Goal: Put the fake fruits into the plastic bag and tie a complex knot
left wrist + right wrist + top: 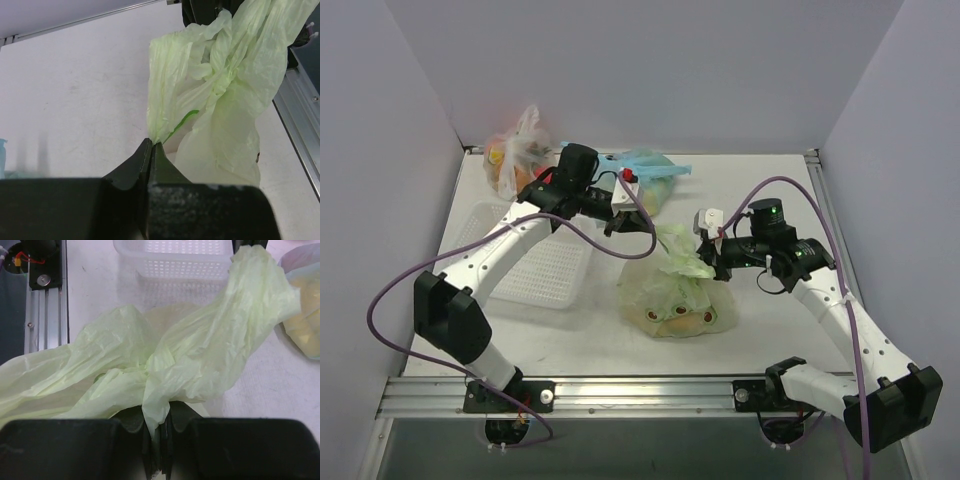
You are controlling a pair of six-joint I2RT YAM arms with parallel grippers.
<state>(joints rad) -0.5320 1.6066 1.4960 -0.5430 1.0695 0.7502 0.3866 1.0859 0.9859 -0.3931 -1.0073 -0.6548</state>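
The pale green plastic bag (680, 295) sits at the table's middle with fake fruits (680, 318) showing faintly through its lower wall. Its top is gathered and twisted upward. My left gripper (642, 226) is shut on one handle strip of the bag (165, 115), pinched at the fingertips (152, 144). My right gripper (704, 250) is shut on the other handle strip (215, 340), which runs down between its pads (159, 427). The two strips cross at a twisted bunch (145, 372) above the bag's body. The fruits are hidden in both wrist views.
A clear bag with orange and red fruit (515, 150) and a light blue knotted bag (645, 175) lie at the back. A white perforated basket (545, 265) (175, 255) stands left of the green bag. An aluminium rail (620, 392) runs along the near edge.
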